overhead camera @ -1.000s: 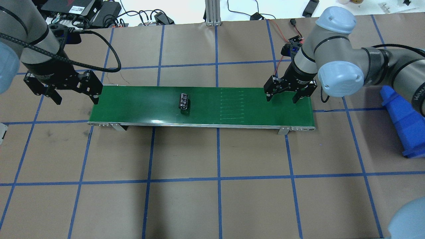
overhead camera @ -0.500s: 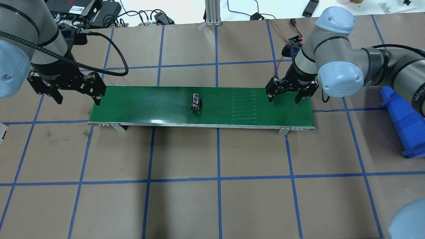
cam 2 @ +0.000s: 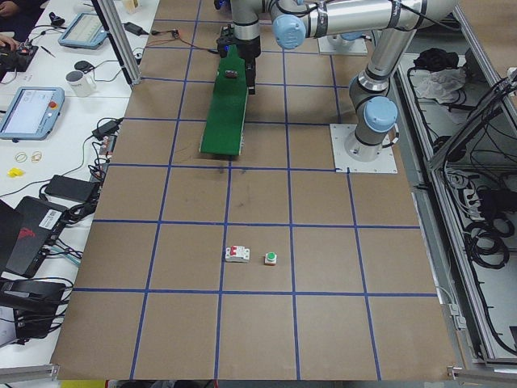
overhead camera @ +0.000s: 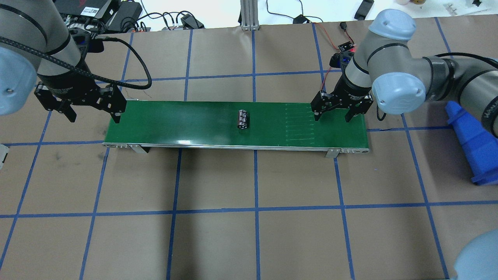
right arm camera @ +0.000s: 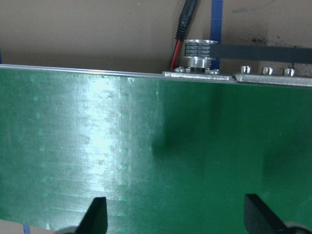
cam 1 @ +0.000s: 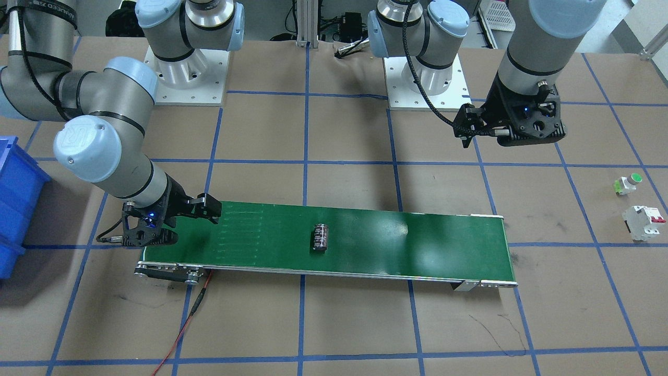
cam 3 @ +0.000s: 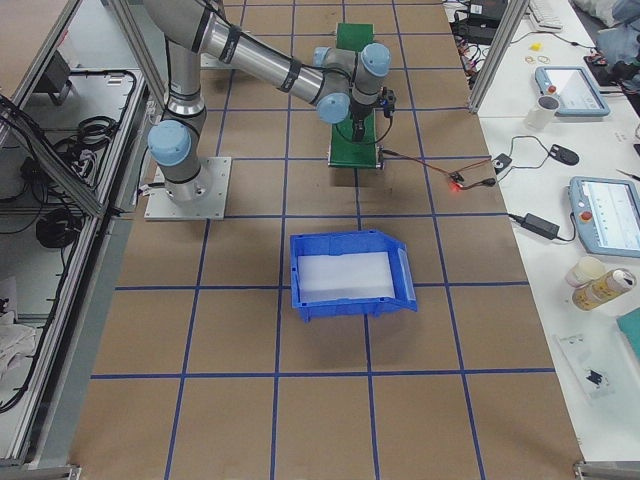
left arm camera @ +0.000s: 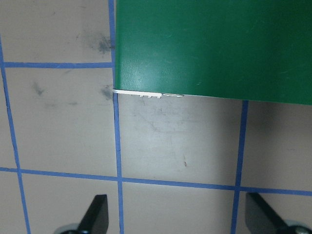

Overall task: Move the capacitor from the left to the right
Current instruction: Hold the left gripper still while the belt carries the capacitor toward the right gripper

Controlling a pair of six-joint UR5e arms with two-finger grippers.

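Note:
The capacitor (overhead camera: 243,119), a small dark cylinder, lies on its side near the middle of the green conveyor belt (overhead camera: 175,120); it also shows in the front view (cam 1: 320,237). My left gripper (overhead camera: 94,118) is open and empty above the belt's left end; its wrist view shows only the belt's corner (left arm camera: 209,48) and table. My right gripper (overhead camera: 332,117) is open and empty low over the belt's right end, well right of the capacitor. Its wrist view shows bare belt (right arm camera: 146,156) between the fingers.
A blue bin (overhead camera: 472,144) stands on the table past the belt's right end. A white circuit breaker (cam 1: 643,222) and a green-capped push button (cam 1: 628,183) sit on the table beyond the belt's left end. A red-black wire (cam 1: 182,329) leaves the belt's right end.
The capacitor has travelled to the right along the belt. My left gripper has shifted a little to the right, over the belt's left end. My right gripper has barely moved.

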